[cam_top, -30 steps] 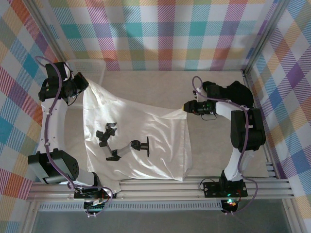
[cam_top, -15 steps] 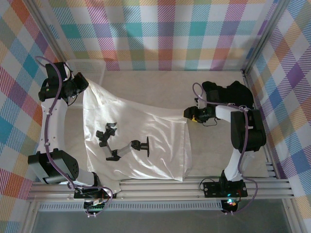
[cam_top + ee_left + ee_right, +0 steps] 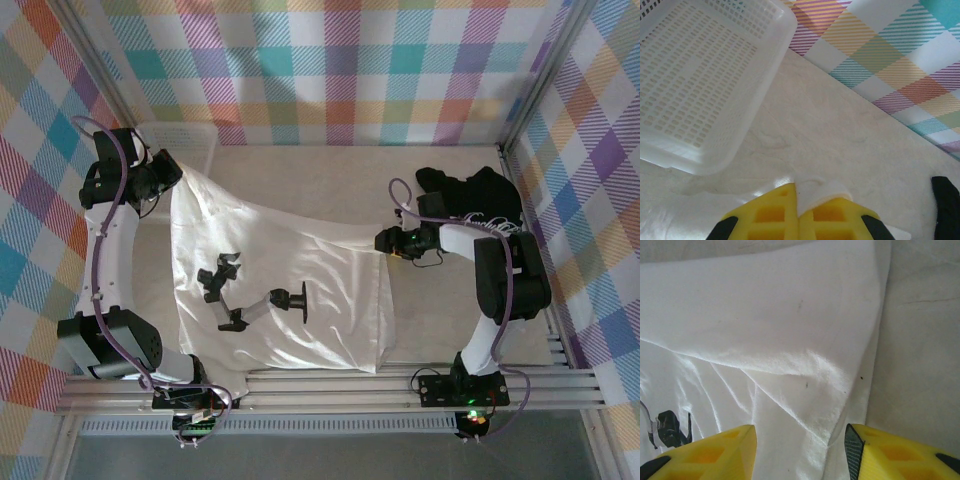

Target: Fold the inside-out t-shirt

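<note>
A plain white inside-out t-shirt (image 3: pixel 290 270) lies spread across the left and middle of the pale surface (image 3: pixel 330 180), inside a test cell walled with coloured check cloth. Two robot arms work at its far corners. The left claw (image 3: pixel 799 192) has its yellow fingers pressed together on a small fold of white cloth, holding the shirt's far left corner just beside a white plastic basket (image 3: pixel 705 85).

The shirt's far edge slants from that corner toward the near side and ends at the right claw (image 3: pixel 384 241), which sits at the far right corner. The wrist camera shows this claw's fingers (image 3: pixel 715 450) spread apart, with nothing pinched between them. One finger is over the cloth and the other sits at the shirt's edge beside bare surface, and a raised crease runs into the gap.

From the right claw the garment extends toward the robot's left and back toward the arm bases. Its longer run appears to go from far to near.

The right arm is much the nearer to this loose corner, so closing on the crease looks like its job. Judging by how the cloth lies, part of it is already folded over. With both far corners gripped, the far edge could probably be lifted and carried over toward the near hem.

A black t-shirt (image 3: pixel 470 190) lies bunched beyond the right arm, well apart from the white one.
</note>
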Robot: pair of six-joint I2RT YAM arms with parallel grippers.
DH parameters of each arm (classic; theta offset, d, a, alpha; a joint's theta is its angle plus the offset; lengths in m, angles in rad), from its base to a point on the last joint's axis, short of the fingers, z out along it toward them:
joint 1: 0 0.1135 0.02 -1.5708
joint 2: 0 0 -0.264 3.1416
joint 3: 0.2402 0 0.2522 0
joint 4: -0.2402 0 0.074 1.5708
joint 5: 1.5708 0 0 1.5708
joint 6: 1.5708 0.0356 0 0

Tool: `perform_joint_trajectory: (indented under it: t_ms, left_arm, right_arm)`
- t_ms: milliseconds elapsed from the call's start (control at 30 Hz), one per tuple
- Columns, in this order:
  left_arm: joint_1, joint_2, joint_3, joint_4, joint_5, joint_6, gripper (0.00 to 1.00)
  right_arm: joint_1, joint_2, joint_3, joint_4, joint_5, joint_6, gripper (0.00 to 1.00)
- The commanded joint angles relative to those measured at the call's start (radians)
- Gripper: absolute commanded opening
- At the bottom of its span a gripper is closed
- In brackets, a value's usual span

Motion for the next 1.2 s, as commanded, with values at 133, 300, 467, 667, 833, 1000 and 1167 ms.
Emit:
perform_joint_trajectory:
  t_ms: [133, 300, 467, 667, 833, 1000, 1167]
  left_arm:
    - [-0.008, -0.017, -0.015, 0.025, 0.016, 0.018, 0.0]
    - [-0.008, -0.018, -0.017, 0.025, 0.017, 0.02, 0.0]
    - [-0.008, -0.016, -0.017, 0.026, 0.019, 0.02, 0.0]
    - [-0.009, -0.016, -0.018, 0.025, 0.018, 0.021, 0.0]
    - [-0.008, -0.02, -0.017, 0.025, 0.016, 0.023, 0.0]
    - [-0.008, -0.025, -0.011, 0.014, 0.015, 0.023, 0.0]
    - [-0.002, -0.057, 0.04, -0.015, 0.04, 0.0, 0.0]
  right_arm:
    - [0.027, 0.033, 0.029, -0.027, 0.026, -0.001, 0.46]
    - [0.042, 0.046, 0.043, -0.041, 0.069, -0.009, 0.45]
    - [0.045, 0.063, 0.058, -0.04, 0.061, -0.007, 0.4]
    - [0.045, 0.075, 0.075, -0.036, 0.06, -0.003, 0.3]
    - [0.045, 0.052, 0.077, -0.043, 0.07, -0.003, 0.14]
    - [0.041, -0.051, 0.071, -0.076, 0.105, -0.016, 0.0]
    - [-0.008, -0.26, 0.105, -0.15, 0.092, -0.02, 0.0]
